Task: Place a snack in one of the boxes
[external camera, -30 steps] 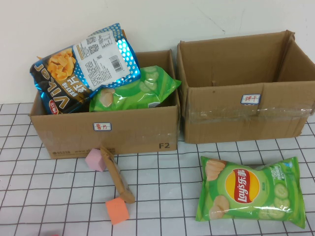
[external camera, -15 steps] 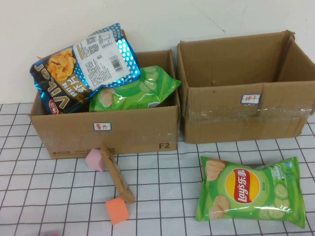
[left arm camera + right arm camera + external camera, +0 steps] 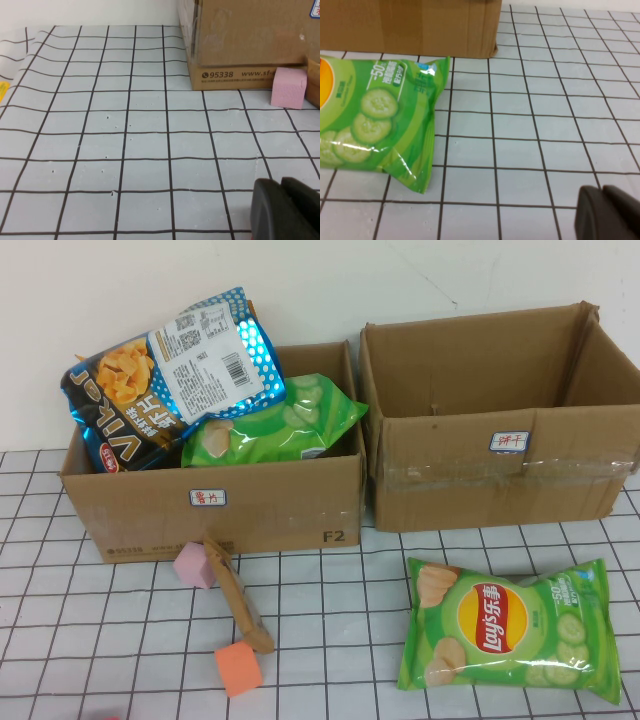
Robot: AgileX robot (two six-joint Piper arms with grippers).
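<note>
Crosswise: green chip bag, both tools shut.

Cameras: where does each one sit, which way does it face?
High view: raised, angled down at left box, right box and green chip bag; no arm shows.
Left wrist view: low over the table, facing left box and pink block; left pincer shut, in the corner.
Right wrist view: low, facing chip bag and right box; right pincer shut.
Shared: pink block in high and left wrist; chip bag in high and right wrist.

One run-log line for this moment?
left gripper: shut, empty, well away from pink block | right gripper: shut, empty | green chip bag: on table, unboxed
</note>
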